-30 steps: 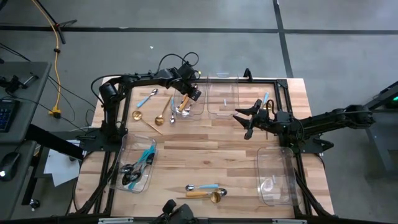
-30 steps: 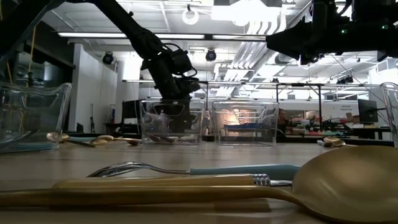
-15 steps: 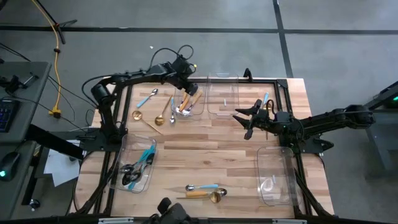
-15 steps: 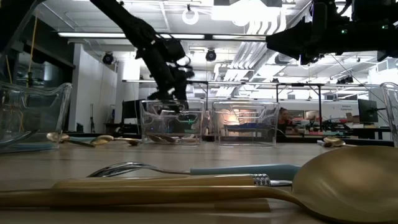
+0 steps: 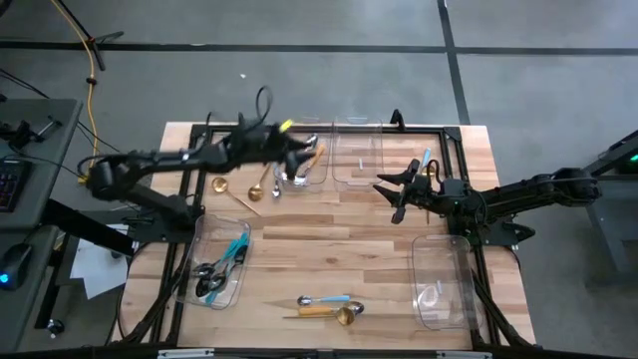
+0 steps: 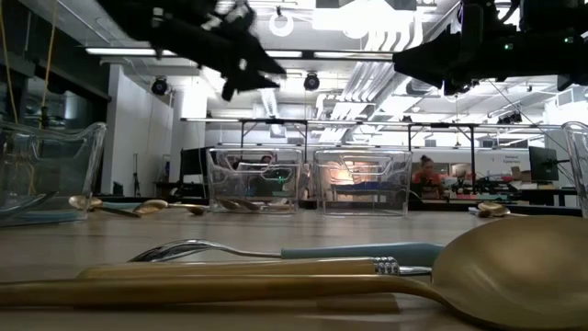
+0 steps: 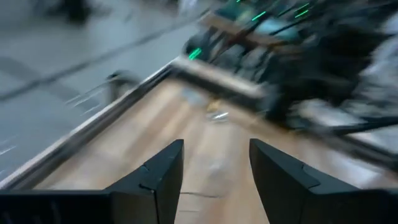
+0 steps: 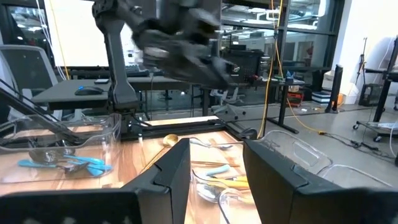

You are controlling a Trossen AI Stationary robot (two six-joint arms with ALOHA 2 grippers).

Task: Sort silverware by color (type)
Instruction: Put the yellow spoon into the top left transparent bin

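Note:
My left gripper [image 5: 299,156] [image 7: 214,149] hangs open and empty high above the far-left clear bin [image 5: 321,176], which holds orange-handled spoons [image 5: 315,153]; in the low view it is well above the bins [image 6: 250,66]. My right gripper [image 5: 392,195] [image 8: 214,149] waits open and empty over the table's right half. Gold spoons [image 5: 242,196] lie left of that bin. Dark-headed, blue-handled pieces [image 5: 221,267] fill the near-left bin. A light-blue spoon [image 5: 325,299] and a gold spoon [image 5: 335,314] lie flat by the near edge. One blue-handled piece [image 5: 426,159] lies by the right arm.
A second clear bin [image 5: 357,160] stands beside the far-left one, and another [image 5: 443,284] sits at the near right. The wood between the bins has spoons on it. Black frame rails [image 5: 459,150] run along the table's edges. People and desks show in the room behind.
My left gripper has risen out of the far-left bin to well above it and tipped from pointing down to nearly level, while its arm has drawn back toward the table's left side. The right arm has kept still.

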